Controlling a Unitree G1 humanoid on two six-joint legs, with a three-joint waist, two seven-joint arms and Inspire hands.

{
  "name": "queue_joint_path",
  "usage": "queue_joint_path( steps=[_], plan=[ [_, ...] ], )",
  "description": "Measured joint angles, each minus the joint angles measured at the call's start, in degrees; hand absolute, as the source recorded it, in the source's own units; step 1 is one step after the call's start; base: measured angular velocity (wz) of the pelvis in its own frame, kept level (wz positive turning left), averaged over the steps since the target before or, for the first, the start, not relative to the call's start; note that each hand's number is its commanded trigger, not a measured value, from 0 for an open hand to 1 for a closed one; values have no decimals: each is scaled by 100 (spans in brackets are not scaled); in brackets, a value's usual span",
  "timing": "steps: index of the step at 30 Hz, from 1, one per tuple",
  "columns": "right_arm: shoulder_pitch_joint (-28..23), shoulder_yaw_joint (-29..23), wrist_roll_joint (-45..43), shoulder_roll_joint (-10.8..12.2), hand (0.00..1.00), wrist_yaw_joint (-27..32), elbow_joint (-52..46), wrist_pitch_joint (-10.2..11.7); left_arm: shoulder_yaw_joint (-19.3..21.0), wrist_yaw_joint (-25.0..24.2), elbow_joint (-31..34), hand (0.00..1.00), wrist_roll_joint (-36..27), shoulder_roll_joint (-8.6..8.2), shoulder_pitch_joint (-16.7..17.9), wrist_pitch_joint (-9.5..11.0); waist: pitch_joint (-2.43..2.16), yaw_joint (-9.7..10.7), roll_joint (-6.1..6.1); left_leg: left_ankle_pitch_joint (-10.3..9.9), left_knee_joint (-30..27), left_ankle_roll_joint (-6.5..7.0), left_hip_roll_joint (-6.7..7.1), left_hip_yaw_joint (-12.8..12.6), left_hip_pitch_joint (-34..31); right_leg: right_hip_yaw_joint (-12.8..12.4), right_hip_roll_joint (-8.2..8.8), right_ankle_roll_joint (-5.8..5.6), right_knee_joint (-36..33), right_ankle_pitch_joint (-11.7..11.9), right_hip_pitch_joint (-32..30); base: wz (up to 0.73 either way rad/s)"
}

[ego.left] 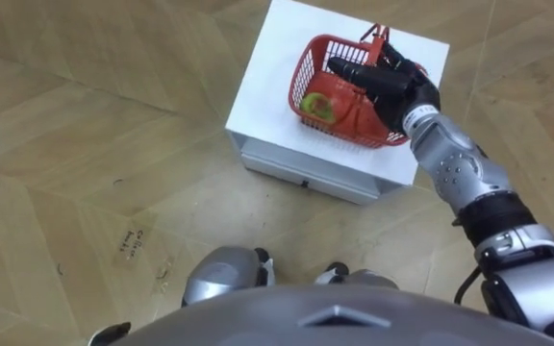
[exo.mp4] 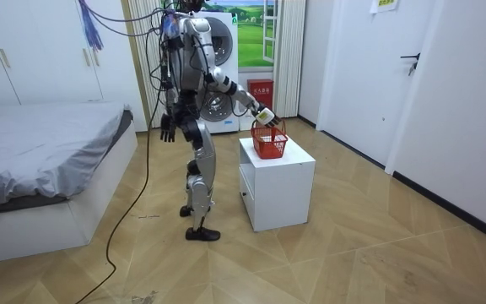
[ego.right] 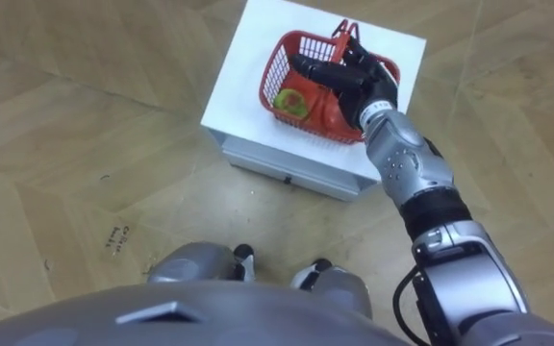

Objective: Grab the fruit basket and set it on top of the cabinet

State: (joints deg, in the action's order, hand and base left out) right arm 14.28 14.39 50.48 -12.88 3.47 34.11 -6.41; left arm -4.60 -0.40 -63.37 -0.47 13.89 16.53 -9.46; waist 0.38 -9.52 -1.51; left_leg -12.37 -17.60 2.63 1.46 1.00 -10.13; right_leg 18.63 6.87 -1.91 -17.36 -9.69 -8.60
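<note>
Fruit basket (ego.left: 306, 67), red, with a fruit (ego.left: 317, 104) inside, stands on top of the white cabinet (ego.left: 263, 106). The right hand (ego.left: 392, 86) is over the basket beside its raised handle (ego.left: 379, 37), fingers stretched out, grasping nothing. The left hand (exo.mp4: 168, 133) hangs relaxed, well apart from the cabinet.

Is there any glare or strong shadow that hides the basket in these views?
Left eye view: no glare on the white cabinet top; the red basket is evenly lit, partly covered by the right hand. Room view: faint sheen on the floor.
</note>
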Motion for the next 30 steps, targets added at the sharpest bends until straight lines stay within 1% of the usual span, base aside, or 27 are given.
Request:
queue_joint_path(
  steps=[4,6,11,17,20,22,26,29,30],
  plan=[
    [-130,0,-6,-90,0,0,-364,9,-2,-11,130,0,-21,0,-2,11,2,14,-2,-1,46,-2,-56,-81,55,-104,-66,2,105,66,25,-15],
    [-217,-1,-142,-109,0,6,-546,42,-1,-9,157,0,-14,-1,-13,14,0,77,-3,-2,89,-3,-72,-100,85,-107,-90,5,180,91,67,-3],
    [-414,0,-180,-134,0,3,-889,48,-1,-26,143,0,-14,-51,-10,0,-1,122,-7,-2,145,-4,-72,-201,198,-150,-99,4,187,91,102,-8],
    [-544,-7,-409,-161,0,-66,-1035,48,16,-90,152,0,-7,-77,-19,-4,-2,152,-9,-2,228,-4,-77,-228,287,-163,-111,-2,273,95,173,-2],
    [-586,-8,-476,-161,0,-99,-1040,48,41,-149,153,0,-4,-79,-19,-4,-11,152,-25,-2,238,-4,-77,-229,294,-163,-120,-3,297,95,169,0],
    [-639,-37,-509,-161,0,-111,-1040,48,189,-151,151,0,2,-106,-15,-6,-27,150,-52,-2,287,-5,-77,-265,347,-204,-137,-12,335,102,183,-9],
    [-708,-117,-586,-162,0,-110,-1055,48,439,-150,149,0,-1,-133,-11,-13,-35,164,-94,-2,337,-5,-83,-316,447,-277,-165,-15,381,108,252,-6],
    [-901,-273,-600,-186,0,-102,-1368,47,444,-140,151,0,7,-140,-56,-19,-35,243,-120,-2,341,-6,-82,-336,469,-306,-165,-15,382,108,266,-3],
    [-953,-310,-610,-200,0,-99,-1475,47,443,-132,155,0,8,-151,-54,-23,-36,312,-123,-2,343,-6,-84,-349,481,-308,-165,-15,385,108,278,-6]
  ],
)
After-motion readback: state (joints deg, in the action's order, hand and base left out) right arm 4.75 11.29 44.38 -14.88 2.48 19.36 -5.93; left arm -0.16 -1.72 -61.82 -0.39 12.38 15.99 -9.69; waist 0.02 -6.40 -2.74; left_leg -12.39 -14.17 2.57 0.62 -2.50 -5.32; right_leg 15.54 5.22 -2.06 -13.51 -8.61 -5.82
